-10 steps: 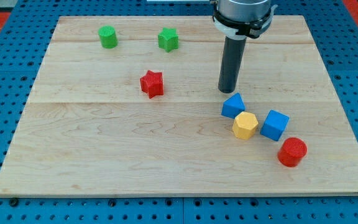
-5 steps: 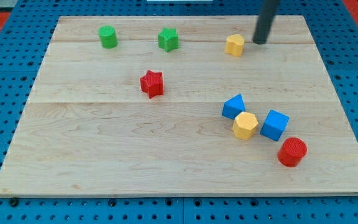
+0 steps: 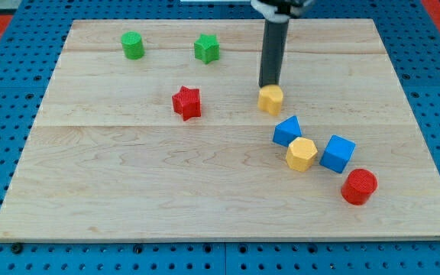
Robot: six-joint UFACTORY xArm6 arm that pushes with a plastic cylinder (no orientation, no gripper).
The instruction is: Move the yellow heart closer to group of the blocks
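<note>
Tip | touching yellow heart top; orientation unclear

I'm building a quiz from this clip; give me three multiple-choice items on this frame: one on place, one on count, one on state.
1. My tip sits where relative to the yellow heart?
A. at its top side
B. at its bottom side
C. far to its left

2. How many blue blocks lie on the board?
A. one
B. two
C. three

3. The heart and the blue block nearest it are:
A. stacked
B. apart
C. pressed together

Key: 1 A, the rod ends just above the heart. 2 B, the second blue block is the only other. 3 B, bare wood shows between them.
</note>
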